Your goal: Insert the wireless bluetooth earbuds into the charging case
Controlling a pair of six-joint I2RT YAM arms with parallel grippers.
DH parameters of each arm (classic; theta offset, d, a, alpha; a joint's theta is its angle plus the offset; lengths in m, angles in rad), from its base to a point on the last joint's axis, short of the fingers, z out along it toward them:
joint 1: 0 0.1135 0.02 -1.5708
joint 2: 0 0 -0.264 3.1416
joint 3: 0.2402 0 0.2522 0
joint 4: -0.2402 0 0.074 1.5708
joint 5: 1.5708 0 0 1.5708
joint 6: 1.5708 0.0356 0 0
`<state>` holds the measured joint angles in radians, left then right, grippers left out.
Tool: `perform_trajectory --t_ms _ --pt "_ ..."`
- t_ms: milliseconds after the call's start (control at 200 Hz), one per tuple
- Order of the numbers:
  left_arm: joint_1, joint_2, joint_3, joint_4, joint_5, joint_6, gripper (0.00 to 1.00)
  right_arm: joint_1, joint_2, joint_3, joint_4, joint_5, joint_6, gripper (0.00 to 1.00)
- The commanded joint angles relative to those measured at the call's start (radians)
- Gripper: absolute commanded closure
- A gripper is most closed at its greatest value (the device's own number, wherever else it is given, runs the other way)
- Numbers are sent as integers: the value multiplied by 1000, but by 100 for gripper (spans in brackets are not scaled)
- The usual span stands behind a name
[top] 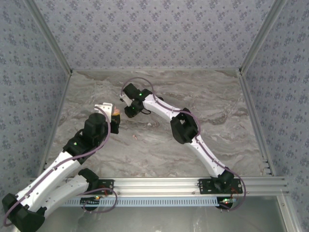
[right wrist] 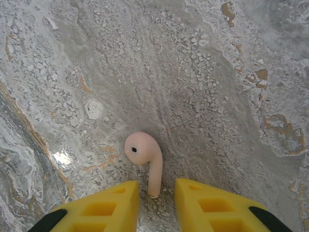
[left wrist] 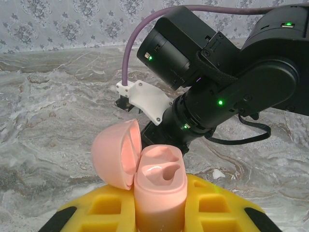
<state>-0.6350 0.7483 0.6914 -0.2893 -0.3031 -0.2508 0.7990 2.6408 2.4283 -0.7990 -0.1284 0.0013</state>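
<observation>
**Item 1: charging case** (left wrist: pixel 159 188). Pale pink, with a rounded body. We record it standing upright in the left end effector (left wrist: pixel 159 212), whose yellow fingers (left wrist: pixel 104 208) are clamped on its lower half. The hinged lid (left wrist: pixel 116 152) is swung open to the left. The moulded sockets in the top face are exposed, and we find no earbud seated in what shows. In the overhead view the case sits left of centre, at mid-depth.

**Item 2: wireless earbud** (right wrist: pixel 145 157). Pale pink and stemmed. It lies flat on the marbled surface (right wrist: pixel 217 72), head toward the far side and stem pointing near.

**Item 3: right end effector** (right wrist: pixel 157 195). The jaws stand apart with one yellow finger on each side of the earbud's stem. A sliver of surface shows on both sides, so we enter it as gripping nothing. The overhead view places it just right of the case, with the right arm (left wrist: pixel 231 92) close behind the open lid.

**Status of task.** We judge the early part done: the case is open and presented, and the right end effector is lined up over the stem.

- Nothing has been inserted yet.
- Left to do: pinch the stem, lift the earbud, carry it the short way left and seat it stem-first in a socket.
- We cannot tell from these views where any further earbuds lie.
</observation>
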Motion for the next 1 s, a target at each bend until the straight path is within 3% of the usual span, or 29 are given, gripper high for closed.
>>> perform_trajectory --t_ms 0,105,290,420,795,994 --pt "5 -6 35 -1 0 10 82 16 64 18 -42 6 -33 71" --pt "5 -15 35 -5 -5 11 82 19 73 23 -37 -7 -34 73" --pt "7 -25 34 -10 -7 11 82 14 75 25 -45 14 -16 86" --pt "6 -25 32 -11 -7 11 82 3 39 -3 -42 17 -10 90" --pt "6 -17 31 -3 2 9 82 -37 -231 -381 97 51 0 90" --pt "7 -9 31 6 13 4 82 -56 -404 -651 178 134 35 90"
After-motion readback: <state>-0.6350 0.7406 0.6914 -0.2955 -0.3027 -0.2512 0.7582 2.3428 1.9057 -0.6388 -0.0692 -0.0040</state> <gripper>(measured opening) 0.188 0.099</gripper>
